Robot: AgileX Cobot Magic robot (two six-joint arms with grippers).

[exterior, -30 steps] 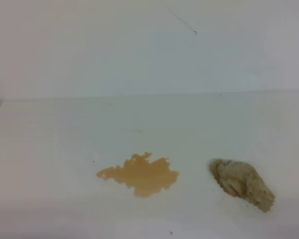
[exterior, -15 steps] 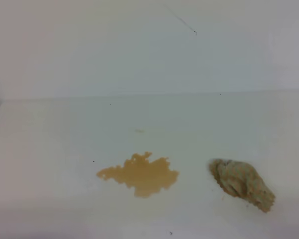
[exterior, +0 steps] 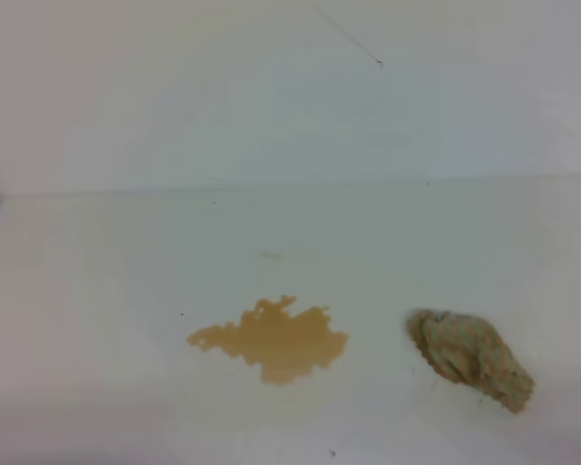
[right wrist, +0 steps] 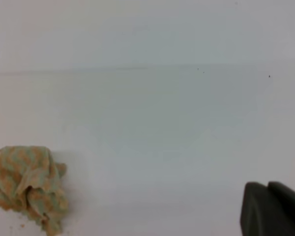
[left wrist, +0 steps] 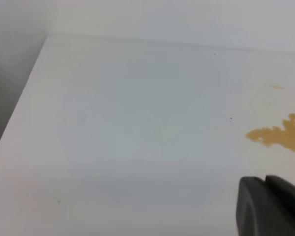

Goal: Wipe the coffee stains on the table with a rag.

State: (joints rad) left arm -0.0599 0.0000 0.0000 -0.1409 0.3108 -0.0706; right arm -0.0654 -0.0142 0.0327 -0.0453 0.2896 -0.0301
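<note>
The coffee stains form a flat tan-brown blotch with ragged edges on the white table, low in the middle of the exterior high view. Its left end also shows in the left wrist view. The rag, a lumpy beige-greenish wad, lies on the table to the right of the stain, apart from it. It also shows in the right wrist view. Neither gripper shows in the exterior high view. A dark part of my left gripper and of my right gripper shows at each wrist view's lower right corner; their jaws are hidden.
The table's left edge drops off to a grey area. A white wall rises behind the table's far edge. A few tiny dark specks dot the surface.
</note>
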